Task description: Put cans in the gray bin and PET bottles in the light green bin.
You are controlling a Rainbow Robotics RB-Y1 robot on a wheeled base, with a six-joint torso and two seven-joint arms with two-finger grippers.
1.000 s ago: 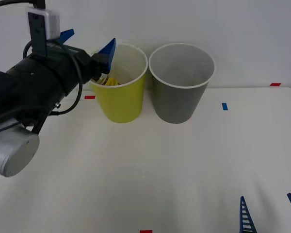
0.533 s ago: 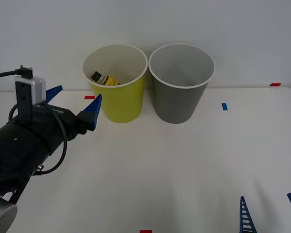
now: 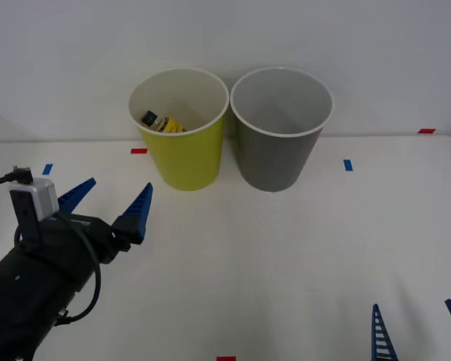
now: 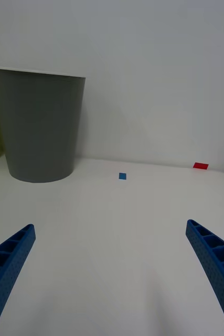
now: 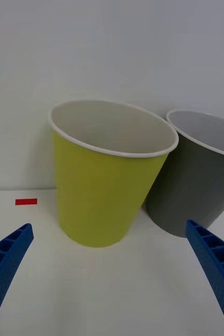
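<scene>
PET bottle (image 3: 161,122) inside light green bin (image 3: 186,162); left gripper (image 3: 111,198) spread wide, empty, near it; right gripper (image 3: 416,322) spread too

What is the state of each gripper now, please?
Left gripper: open, holding nothing, in front of the light green bin.
Right gripper: open, holding nothing, low over the table.

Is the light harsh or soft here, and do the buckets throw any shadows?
Soft and even in the front view: the light green bin and gray bin cast only faint shadows on the white table, no glare. In the right wrist view, a pale shadow lies on the wall beside the gray bin. In the left wrist view, the open left gripper frames both bins.
</scene>
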